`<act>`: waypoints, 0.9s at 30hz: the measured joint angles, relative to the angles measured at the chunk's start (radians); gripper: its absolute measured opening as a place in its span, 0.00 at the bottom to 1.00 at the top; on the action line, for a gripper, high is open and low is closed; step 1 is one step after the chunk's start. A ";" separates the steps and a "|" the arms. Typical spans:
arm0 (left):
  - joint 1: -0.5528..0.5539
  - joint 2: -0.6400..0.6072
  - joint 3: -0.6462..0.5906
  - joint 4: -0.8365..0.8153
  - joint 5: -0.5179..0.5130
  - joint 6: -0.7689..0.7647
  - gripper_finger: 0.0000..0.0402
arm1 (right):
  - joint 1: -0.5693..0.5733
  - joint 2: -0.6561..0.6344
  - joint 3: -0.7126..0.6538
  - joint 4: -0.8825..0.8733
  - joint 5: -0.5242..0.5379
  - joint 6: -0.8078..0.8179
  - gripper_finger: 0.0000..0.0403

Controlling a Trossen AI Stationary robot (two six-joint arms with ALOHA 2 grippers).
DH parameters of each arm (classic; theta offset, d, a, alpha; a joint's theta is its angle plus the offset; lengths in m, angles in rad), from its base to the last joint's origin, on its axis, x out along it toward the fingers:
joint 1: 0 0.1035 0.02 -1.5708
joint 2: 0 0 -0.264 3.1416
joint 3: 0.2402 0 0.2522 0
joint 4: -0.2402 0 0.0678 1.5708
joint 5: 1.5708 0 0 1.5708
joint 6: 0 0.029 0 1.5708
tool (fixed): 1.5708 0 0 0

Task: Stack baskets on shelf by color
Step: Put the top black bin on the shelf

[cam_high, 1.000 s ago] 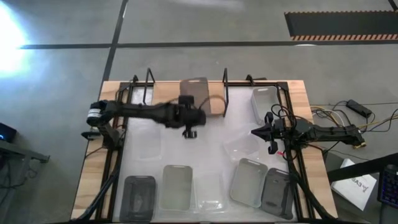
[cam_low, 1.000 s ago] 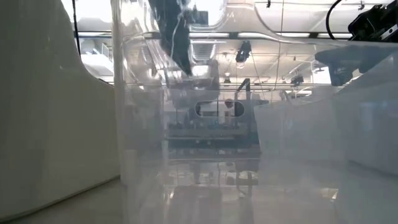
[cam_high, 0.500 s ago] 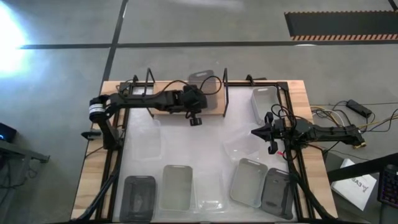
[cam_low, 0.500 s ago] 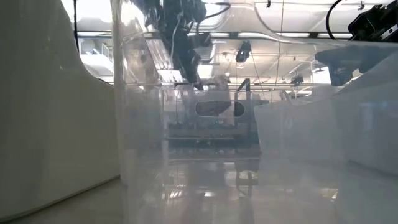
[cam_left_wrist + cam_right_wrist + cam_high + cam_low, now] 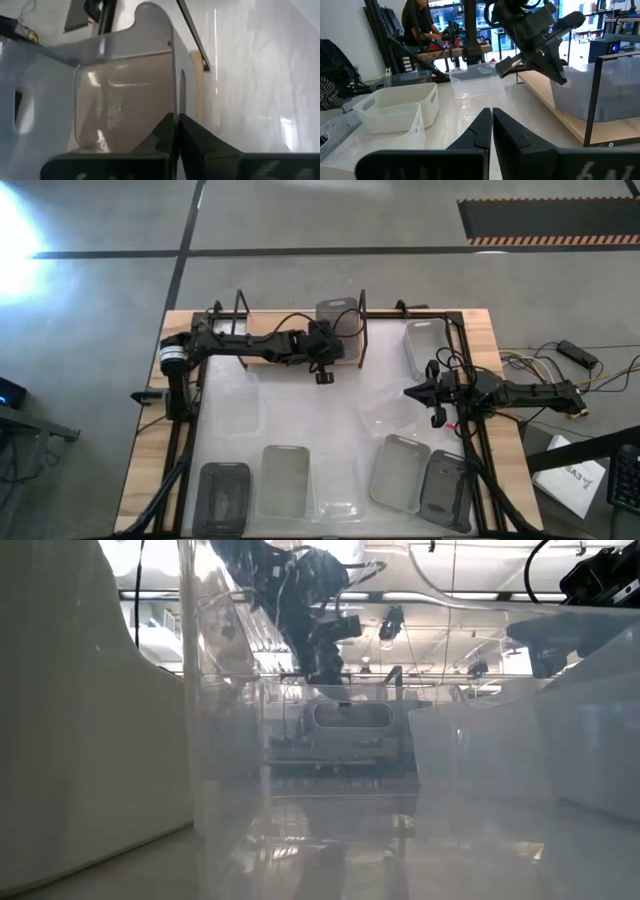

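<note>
A smoky dark grey basket (image 5: 337, 315) is at the right end of the shelf (image 5: 262, 362), beside its upright rod (image 5: 362, 320). Its long sides run from far to near. I cannot tell whether its bottom rests on the board. My left gripper (image 5: 328, 360) reaches in from the table's left and is shut on the basket's near end. In the low view that end, with its handle slot (image 5: 350, 718), faces the camera under the gripper (image 5: 335, 680). My right gripper (image 5: 408, 392) waits shut at the table's right side, touching nothing. My left gripper pinches the basket's near end wall (image 5: 174, 102) between its two fingers, just below the handle slot (image 5: 181, 95). One finger is inside the basket and one outside. The fingers slant down from the table's left and lie along the wall. The basket stays upright.
More baskets lie on the white mat: a white one (image 5: 425, 345) at the far right, a translucent one (image 5: 390, 415), and a near row of dark grey (image 5: 222, 498), light grey (image 5: 285, 478) (image 5: 400, 470) and dark grey (image 5: 445, 490). A translucent basket (image 5: 230, 740) fills the low view.
My left gripper has gone toward the table's right edge and down, tipping its fingers lower. It stayed shut on the dark grey basket and carried it along the shelf to the right end.
</note>
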 joint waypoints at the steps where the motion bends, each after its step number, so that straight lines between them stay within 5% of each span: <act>1: 0.000 0.001 0.000 0.004 0.000 0.000 0.00 | 0.000 0.000 0.000 0.000 0.000 0.000 0.02; 27: 0.003 0.018 -0.010 0.043 -0.023 -0.006 0.01 | 0.000 0.000 0.000 0.000 0.000 0.000 0.02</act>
